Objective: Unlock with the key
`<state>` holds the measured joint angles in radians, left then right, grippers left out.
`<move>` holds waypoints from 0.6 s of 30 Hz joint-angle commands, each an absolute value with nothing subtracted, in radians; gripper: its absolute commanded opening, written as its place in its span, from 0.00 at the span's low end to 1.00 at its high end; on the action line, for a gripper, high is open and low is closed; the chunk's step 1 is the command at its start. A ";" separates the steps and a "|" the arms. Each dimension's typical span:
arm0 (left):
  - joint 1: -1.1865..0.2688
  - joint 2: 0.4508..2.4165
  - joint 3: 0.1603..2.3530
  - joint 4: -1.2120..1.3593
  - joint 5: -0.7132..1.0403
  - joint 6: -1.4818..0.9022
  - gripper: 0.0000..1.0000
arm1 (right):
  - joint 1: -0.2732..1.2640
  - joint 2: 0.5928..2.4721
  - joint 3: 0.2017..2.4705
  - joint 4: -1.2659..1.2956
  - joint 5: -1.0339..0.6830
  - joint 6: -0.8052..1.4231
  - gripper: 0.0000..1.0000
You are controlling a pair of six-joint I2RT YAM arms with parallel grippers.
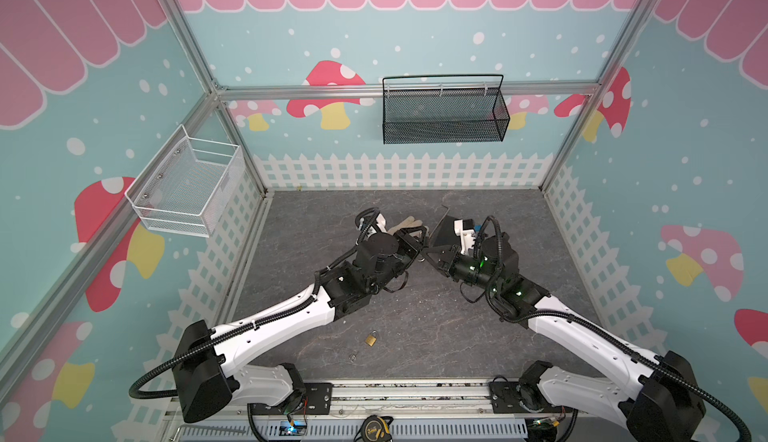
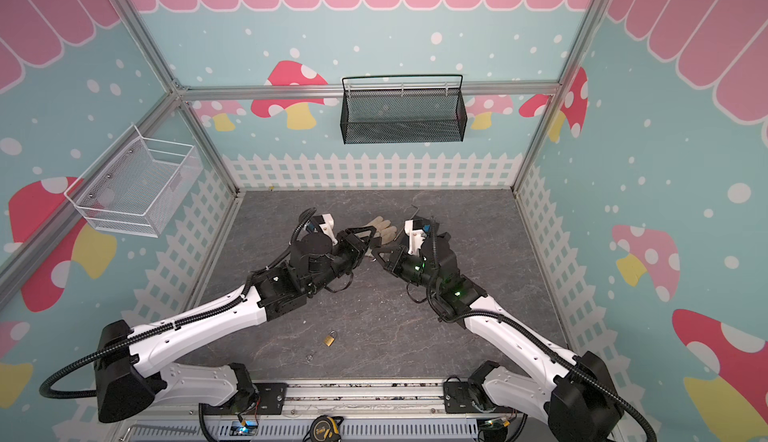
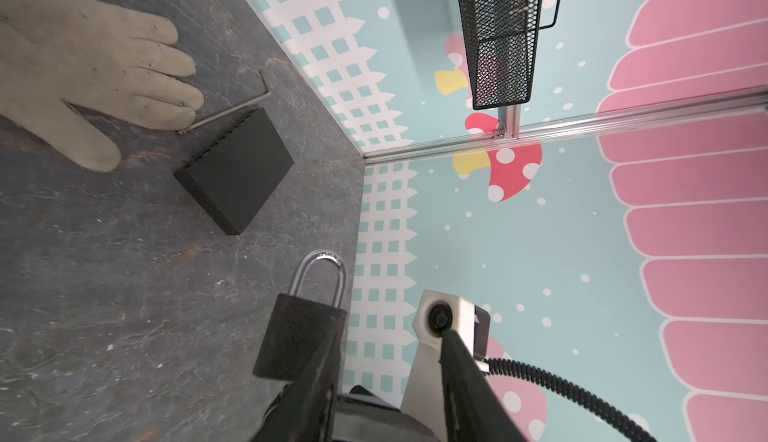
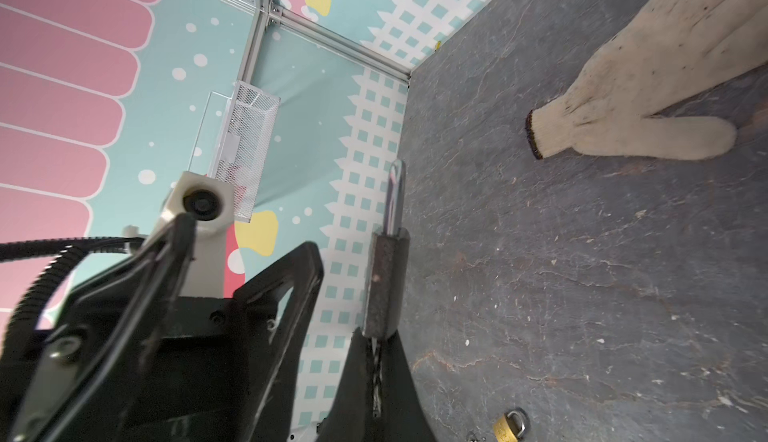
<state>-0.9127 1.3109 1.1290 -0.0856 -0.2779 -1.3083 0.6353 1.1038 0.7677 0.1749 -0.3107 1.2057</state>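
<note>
The right fingers (image 4: 359, 381) are clenched on the key (image 4: 376, 361), whose blade sits in the bottom of the dark padlock (image 4: 384, 282); the left fingers (image 3: 457, 369) are released, w/ the padlock just beside one of them, not between them; so it hangs on the key alone, above the desk (image 4: 582, 273). Risks, imo: if the right wrist turns, the body may turn w/ the key & nothing unlocks; a tilt may let it slide off & drop; the left fingers closing off-centre may push it away.
</note>
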 commanded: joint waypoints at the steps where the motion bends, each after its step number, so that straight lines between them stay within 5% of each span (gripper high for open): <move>1: -0.889 1.314 1.252 -0.356 -0.314 -1.131 0.50 | 0.633 1.092 0.850 0.093 -0.236 1.015 0.00; 18: -0.887 1.566 1.555 -0.600 -0.226 -0.805 0.62 | 0.636 1.174 1.035 -0.111 -0.290 0.754 0.00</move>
<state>-0.8795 1.5509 1.5219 -0.5354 -0.2241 -0.8719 0.6342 1.1664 0.9890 -0.1043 -0.2665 0.8070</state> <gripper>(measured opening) 0.622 0.043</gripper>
